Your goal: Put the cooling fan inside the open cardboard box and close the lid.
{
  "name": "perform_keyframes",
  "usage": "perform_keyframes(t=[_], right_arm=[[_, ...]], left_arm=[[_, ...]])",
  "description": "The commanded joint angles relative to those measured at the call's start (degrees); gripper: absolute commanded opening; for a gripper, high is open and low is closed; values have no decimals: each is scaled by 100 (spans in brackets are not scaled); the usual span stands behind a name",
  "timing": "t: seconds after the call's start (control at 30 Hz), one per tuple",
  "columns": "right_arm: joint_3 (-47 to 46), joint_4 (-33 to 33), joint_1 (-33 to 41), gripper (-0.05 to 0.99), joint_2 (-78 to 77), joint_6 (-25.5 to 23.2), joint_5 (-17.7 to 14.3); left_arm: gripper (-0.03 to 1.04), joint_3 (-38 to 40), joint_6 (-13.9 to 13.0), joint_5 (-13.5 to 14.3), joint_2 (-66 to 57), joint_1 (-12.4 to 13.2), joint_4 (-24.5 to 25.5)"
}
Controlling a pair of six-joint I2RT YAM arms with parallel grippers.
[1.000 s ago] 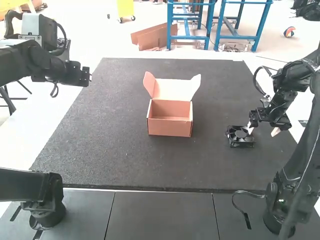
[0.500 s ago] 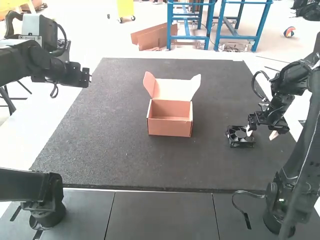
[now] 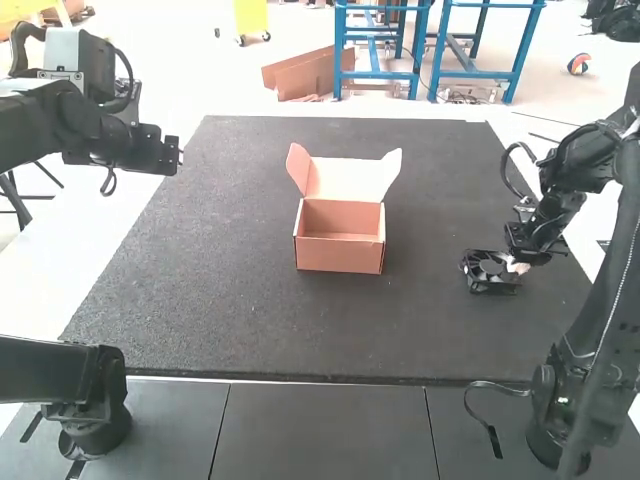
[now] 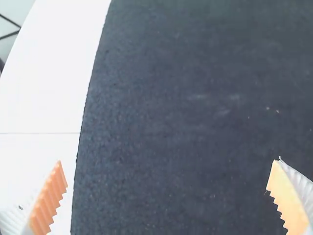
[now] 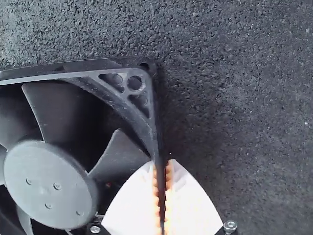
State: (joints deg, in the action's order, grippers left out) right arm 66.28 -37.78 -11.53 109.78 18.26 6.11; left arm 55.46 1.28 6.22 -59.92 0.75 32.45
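Observation:
A black square cooling fan (image 3: 488,271) lies flat on the black mat, right of the cardboard box (image 3: 340,236). The box stands at the mat's middle, its lid (image 3: 345,173) raised at the back and its inside empty. My right gripper (image 3: 518,261) is down at the fan's right side. In the right wrist view my right gripper (image 5: 161,196) is shut on the thin rim of the fan (image 5: 73,147), whose hub and blades show beside it. My left gripper (image 3: 172,155) hangs open over the mat's far left edge, and my left gripper (image 4: 166,196) has nothing between its orange pads (image 4: 46,200).
The black mat (image 3: 230,280) covers most of the white table (image 3: 40,270). Open mat lies between the fan and the box, and all around the box. The right arm's base (image 3: 570,420) stands at the front right.
My right gripper came down and shut on the fan's right rim; its fingers stood apart before. The fan slid slightly to the right. The left arm stayed put.

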Motion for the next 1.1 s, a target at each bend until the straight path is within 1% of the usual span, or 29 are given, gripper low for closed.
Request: perform_keyframes(t=[0.0,0.07,0.2,0.37,0.43,0.53,0.6,0.7,0.93,1.07], right_arm=[[-107,69,63,0,26,-156,-40],[-107,78,98,-1,-9,-314,57],[-63,104,89,-2,-290,-745,426],[-221,78,125,-1,-1160,-824,505],[-265,16,169,-1,-1556,-868,593],[-326,-116,274,-1,-2092,-1519,637],[-326,-239,380,-1,-2461,-1809,637],[-309,-230,652,-1,-2944,-2433,637],[192,-1223,1786,0,-3358,-3531,637],[517,-1478,2463,0,-3366,-3979,593]], left_arm=[[97,-71,-66,64,147,30,-1],[97,-115,-66,64,165,21,-10],[97,-167,-75,64,183,21,-37],[97,-273,-84,64,191,4,-107],[97,-325,-84,64,218,4,-142],[97,-440,-93,64,279,-5,-195],[97,-519,-93,64,341,-5,-204],[97,-633,-119,64,437,-5,-204],[97,-809,-172,64,569,-31,-186],[97,-853,-172,64,622,-40,-151]])
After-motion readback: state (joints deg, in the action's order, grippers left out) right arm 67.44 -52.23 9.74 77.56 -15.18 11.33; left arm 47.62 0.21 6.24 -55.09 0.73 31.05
